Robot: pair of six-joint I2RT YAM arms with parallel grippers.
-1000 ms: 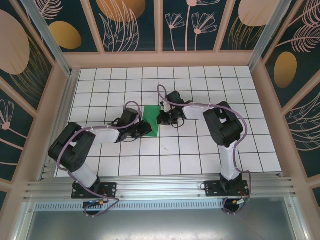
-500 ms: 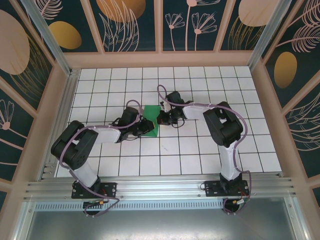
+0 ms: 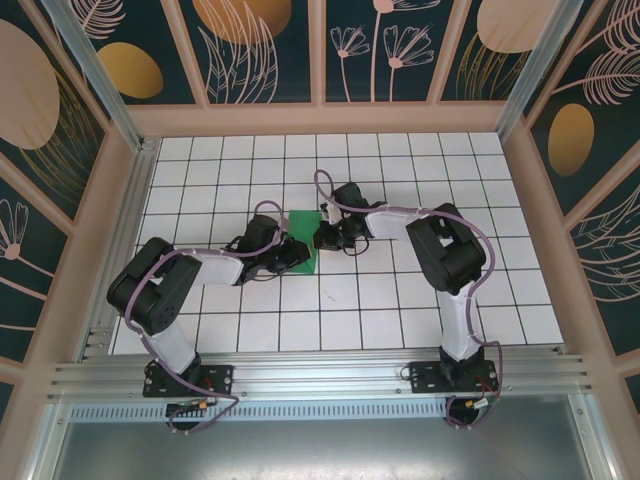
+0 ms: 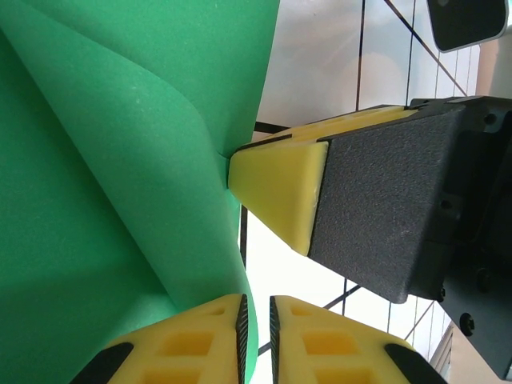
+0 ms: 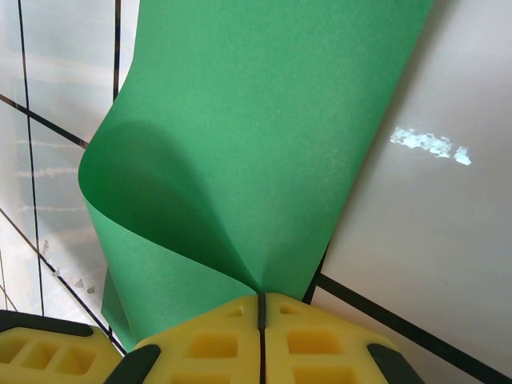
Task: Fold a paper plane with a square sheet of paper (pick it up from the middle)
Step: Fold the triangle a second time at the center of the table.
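White grid-tiled table [image 3: 400,300]: left gripper [image 4: 256,314] has edged toward right gripper [image 5: 260,302], both pinched nearly shut on the buckled square sheet of paper [image 5: 264,120], so a fold is likely forming.

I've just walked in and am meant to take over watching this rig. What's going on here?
Two robot arms are working a sheet of green paper in the middle of the tiled table. The right claw is shut on a curled-over part of it, and the left claw pinches it from the other side. The paper bows up loosely; it has no plane shape yet.
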